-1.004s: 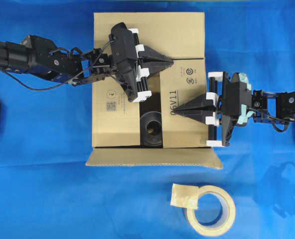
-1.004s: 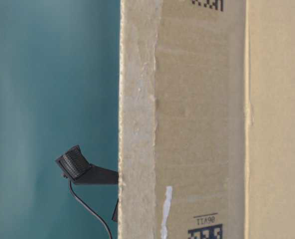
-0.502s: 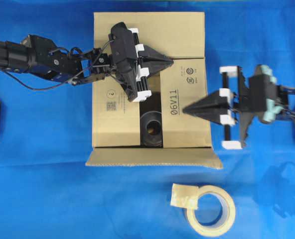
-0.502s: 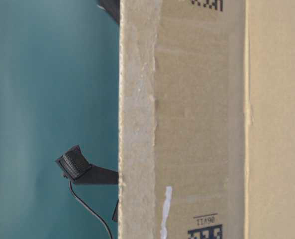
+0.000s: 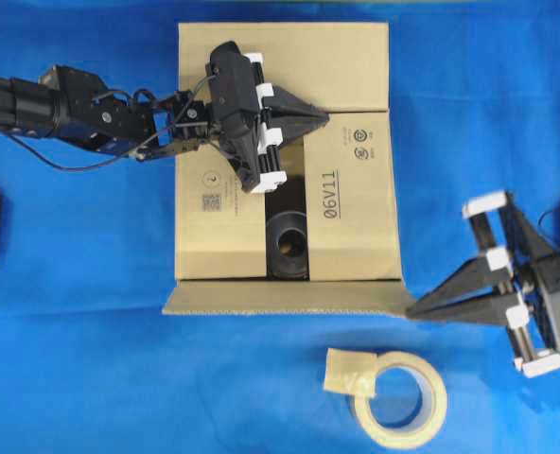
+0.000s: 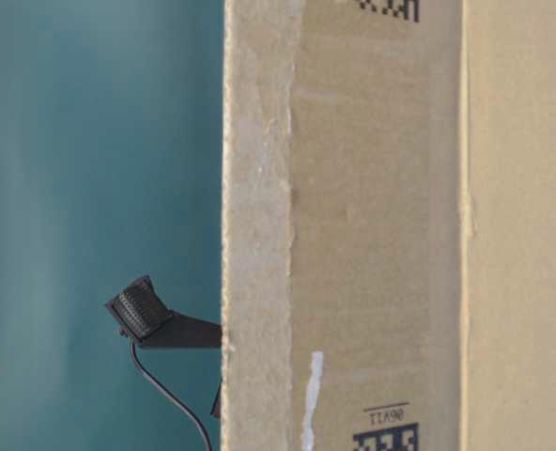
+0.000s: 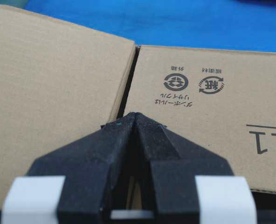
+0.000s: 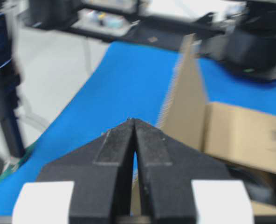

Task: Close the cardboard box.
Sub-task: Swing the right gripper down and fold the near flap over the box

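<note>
1. The cardboard box [image 5: 285, 151] sits on the blue cloth [image 5: 91, 359], centre of the overhead view toward the far edge. It serves as the landmark below.
2. Box flaps: the far flap, left flap and right flap lie folded down. A dark gap between the left and right flaps shows a black round object [image 5: 287, 242] inside the box. The near flap [image 5: 289, 299] is not folded over; in the overhead view it sticks out past the box's near edge.
3. The right flap bears the print "06V11" and two recycling marks; the left flap bears a small square code.
4. Left gripper [image 5: 325, 116]: above the box top, tips at the meeting of the far flap and right flap, near the far end of the gap. Fingers clenched together, nothing between them; the left wrist view confirms this [image 7: 136, 116].
5. Right gripper [image 5: 412, 310]: off the box, at its near right corner, tips just beside the right end of the near flap. Touching or not cannot be told. Fingers pressed together with nothing held [image 8: 133, 122].
6. Roll of beige tape [image 5: 393, 397]: on the cloth, nearer the camera side than the box, below the near flap, apart from it.
7. Table-level view: box wall [image 6: 381, 225] fills the right of frame, with old tape residue.
</note>
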Controlling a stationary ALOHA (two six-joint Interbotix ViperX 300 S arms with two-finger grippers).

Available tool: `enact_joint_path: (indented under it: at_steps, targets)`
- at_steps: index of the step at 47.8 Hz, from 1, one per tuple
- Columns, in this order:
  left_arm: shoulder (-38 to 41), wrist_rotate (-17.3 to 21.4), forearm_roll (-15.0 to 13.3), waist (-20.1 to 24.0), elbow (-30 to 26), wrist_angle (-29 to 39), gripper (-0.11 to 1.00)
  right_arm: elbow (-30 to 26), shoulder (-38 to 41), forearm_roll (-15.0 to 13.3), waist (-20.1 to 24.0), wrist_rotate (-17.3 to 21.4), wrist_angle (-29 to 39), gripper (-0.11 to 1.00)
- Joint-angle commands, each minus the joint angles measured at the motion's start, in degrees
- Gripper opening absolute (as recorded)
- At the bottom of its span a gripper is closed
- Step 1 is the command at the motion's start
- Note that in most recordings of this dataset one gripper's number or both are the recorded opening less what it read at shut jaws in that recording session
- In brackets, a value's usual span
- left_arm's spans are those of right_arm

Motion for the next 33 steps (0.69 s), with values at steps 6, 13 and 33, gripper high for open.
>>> enact_joint_path:
  at_steps: [6, 13, 33]
  targets:
    - [-1.14, 0.09, -0.18, 0.97, -0.44, -0.26, 0.02, -2.02, 6.15, -0.09, 0.53, 0.00, -2.11, 0.01]
    - [-1.14, 0.09, -0.18, 0.97, -0.44, -0.26, 0.02, -2.55, 7.29, -0.09, -1.49, 0.00, -2.02, 0.01]
    - [-1.14, -0.09, -0.18, 1.05, -0.44, -0.26, 0.02, -1.67, 7.38, 0.44, -13.10, 0.18, 1.76, 0.01]
